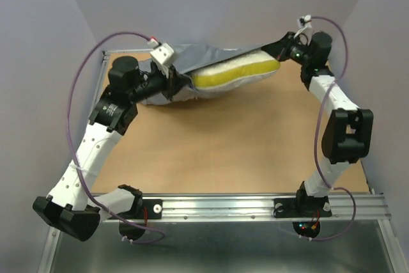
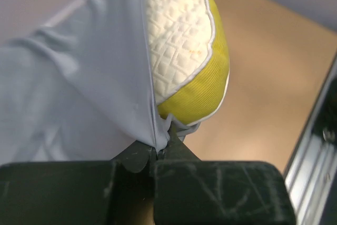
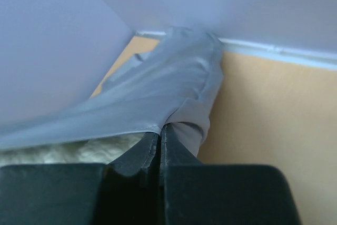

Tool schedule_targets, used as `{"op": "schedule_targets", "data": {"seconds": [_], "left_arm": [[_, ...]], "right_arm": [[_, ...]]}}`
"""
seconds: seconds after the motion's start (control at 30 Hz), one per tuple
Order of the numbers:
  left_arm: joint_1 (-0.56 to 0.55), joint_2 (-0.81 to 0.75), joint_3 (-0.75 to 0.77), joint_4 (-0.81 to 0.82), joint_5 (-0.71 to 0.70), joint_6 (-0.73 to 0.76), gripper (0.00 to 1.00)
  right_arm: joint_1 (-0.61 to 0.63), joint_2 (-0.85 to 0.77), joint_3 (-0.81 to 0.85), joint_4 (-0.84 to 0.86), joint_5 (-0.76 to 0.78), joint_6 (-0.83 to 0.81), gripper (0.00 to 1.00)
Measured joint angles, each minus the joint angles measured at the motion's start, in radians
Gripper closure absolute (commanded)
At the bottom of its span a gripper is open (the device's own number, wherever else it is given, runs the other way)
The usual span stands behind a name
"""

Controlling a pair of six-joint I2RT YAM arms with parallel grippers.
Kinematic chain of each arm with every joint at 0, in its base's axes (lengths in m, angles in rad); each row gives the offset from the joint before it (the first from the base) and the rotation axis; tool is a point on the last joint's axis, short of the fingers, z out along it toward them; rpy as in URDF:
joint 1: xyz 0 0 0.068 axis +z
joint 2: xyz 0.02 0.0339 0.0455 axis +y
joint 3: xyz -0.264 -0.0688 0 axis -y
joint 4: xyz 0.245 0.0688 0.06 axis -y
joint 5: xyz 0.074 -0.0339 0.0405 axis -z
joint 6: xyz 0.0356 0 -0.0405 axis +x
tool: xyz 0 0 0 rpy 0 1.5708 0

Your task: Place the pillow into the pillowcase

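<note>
Either side of the pillow (image 1: 238, 70), left gripper (image 2: 158, 152) and right gripper (image 3: 160, 133) pinch the pillowcase (image 1: 195, 57) edge; we judge it thin, floppy, best held there

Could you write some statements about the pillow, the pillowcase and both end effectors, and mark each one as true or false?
1. The pillow lies fully outside the pillowcase. False: it is partly inside, with its side exposed.
2. The left end effector is shut on the pillowcase edge. True.
3. The right end effector is open and holds nothing. False: it is shut on the pillowcase fabric.
4. The pillow's exposed side is yellow. True.
</note>
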Motion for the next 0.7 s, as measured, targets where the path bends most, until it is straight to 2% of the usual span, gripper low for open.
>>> {"op": "schedule_targets", "data": {"seconds": [0.13, 0.33, 0.43, 0.53, 0.63, 0.7], "left_arm": [[0.063, 0.009, 0.162, 0.122, -0.103, -0.1, 1.0], [0.072, -0.075, 0.122, 0.211, -0.148, -0.107, 1.0], [0.033, -0.127, 0.003, 0.231, -0.116, -0.111, 1.0], [-0.026, -0.125, -0.042, 0.167, -0.087, -0.089, 1.0], [-0.048, -0.059, 0.041, 0.088, -0.087, -0.066, 1.0], [-0.039, -0.037, 0.122, 0.082, -0.08, -0.053, 1.0]], "right_arm": [[-0.051, -0.184, 0.104, -0.205, -0.011, -0.055, 0.99], [-0.059, -0.363, 0.38, -0.51, 0.096, -0.145, 0.99], [-0.051, -0.375, 0.482, -0.665, 0.152, -0.168, 0.99], [-0.044, -0.334, 0.613, -0.931, 0.228, -0.228, 0.99], [-0.043, -0.235, 0.828, -1.174, 0.365, -0.327, 1.0], [-0.039, -0.199, 0.929, -1.274, 0.433, -0.397, 1.0]]}}
